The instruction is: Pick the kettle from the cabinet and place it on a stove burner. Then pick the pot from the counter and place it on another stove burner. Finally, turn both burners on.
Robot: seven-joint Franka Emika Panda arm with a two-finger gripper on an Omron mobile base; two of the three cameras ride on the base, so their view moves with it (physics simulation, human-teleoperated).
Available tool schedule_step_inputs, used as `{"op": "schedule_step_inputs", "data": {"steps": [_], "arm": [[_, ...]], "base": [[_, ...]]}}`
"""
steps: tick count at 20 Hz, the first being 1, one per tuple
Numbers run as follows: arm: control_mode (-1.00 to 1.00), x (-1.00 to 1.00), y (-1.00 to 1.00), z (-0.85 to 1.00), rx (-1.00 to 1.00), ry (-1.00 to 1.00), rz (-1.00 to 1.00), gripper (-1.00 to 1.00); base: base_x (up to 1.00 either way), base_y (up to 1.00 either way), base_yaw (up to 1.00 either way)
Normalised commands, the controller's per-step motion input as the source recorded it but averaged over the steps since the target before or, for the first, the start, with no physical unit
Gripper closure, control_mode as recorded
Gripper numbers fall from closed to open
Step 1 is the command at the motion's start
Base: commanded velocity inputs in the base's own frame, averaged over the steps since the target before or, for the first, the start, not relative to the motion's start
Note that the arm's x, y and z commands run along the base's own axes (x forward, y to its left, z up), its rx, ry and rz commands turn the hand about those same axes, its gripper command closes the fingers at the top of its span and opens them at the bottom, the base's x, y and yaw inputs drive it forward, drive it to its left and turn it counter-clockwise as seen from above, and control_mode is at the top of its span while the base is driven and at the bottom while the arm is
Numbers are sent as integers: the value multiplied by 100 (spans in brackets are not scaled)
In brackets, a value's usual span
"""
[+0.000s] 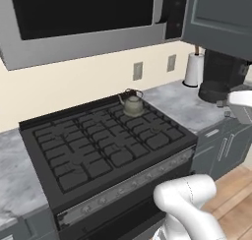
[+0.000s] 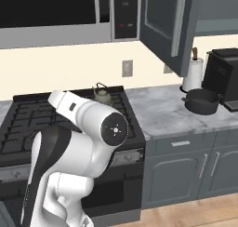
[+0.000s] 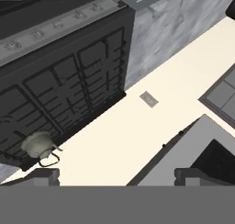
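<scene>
Arm folded high and swung toward the stove: in right base view, white elbow and round dark joint cap in front of the cooktop, upper link angled up and to the left over the grates. In left base view, white lower link at bottom right and a white link end at the right edge beside the coffee machine (image 1: 222,76). Hand camera rolled, looking down over the stove and back wall. Gripper (image 3: 117,175) wide, holding nothing; two dark fingertips (image 3: 45,175) well apart at bottom of hand view, bare wall between them. Kettle (image 1: 133,105) upright on the rear right stove burner (image 1: 140,117), near the back wall, handle arched over the lid; same kettle (image 2: 102,96) in right base view partly behind the arm, and (image 3: 37,146) in hand view at the grate's corner. Pot (image 2: 202,101) on the bench (image 2: 162,110) right of the stove, just beside the paper towel roll (image 2: 193,75) and the coffee machine; right base view gives the pot whole, left base view leaves it unclear. Cabinet (image 2: 169,21) door swung open above the bench, bar handle visible in right base view. Microwave (image 1: 88,20) over the stove. Wall outlet (image 1: 138,71) behind the kettle. Knob row along the stove front in left base and hand views.
</scene>
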Motion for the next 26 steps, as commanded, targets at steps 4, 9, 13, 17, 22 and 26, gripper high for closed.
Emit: {"op": "schedule_step_inputs", "data": {"steps": [4, 9, 13, 17, 22, 26], "arm": [[100, 0, 0, 0, 0, 0, 0, -100], [100, 0, 0, 0, 0, 0, 0, -100], [100, 0, 0, 0, 0, 0, 0, -100], [100, 0, 0, 0, 0, 0, 0, -100], [100, 0, 0, 0, 0, 0, 0, -100], [100, 0, 0, 0, 0, 0, 0, -100]], "base": [[0, -58, -1], [0, -64, -1], [0, -63, 0], [0, -56, 0], [0, -46, 7], [0, -46, 13]]}}
